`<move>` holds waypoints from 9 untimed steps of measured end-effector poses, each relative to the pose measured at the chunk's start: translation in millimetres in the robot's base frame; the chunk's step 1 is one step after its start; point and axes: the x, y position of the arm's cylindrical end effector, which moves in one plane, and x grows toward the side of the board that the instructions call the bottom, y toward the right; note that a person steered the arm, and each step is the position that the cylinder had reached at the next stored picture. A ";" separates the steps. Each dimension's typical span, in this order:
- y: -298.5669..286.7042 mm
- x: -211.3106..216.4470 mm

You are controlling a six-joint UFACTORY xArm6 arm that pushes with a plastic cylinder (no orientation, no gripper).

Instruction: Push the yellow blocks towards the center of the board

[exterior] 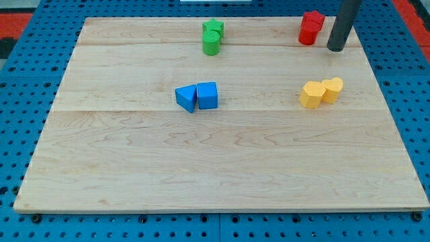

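Two yellow blocks (321, 92) sit touching on the desk (222, 175), right of the middle, with my tip (335, 48) above them toward the view's top, just beside the red blocks (310, 28). No fingers on this rod, so nothing to open or close. I judge the approach is in hand: next I must get round to the pair's right side and push left, toward the blue blocks (197, 97).

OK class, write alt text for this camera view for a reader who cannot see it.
Two yellow blocks sit touching at the wooden board's right side, with my tip above them near two red blocks. Two blue blocks lie near the centre; two green blocks sit at the top.
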 end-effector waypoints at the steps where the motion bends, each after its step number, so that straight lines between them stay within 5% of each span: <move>1: 2.6 0.0; 4: 4.1 13.8; 6: -13.4 67.8; 9: 28.3 61.8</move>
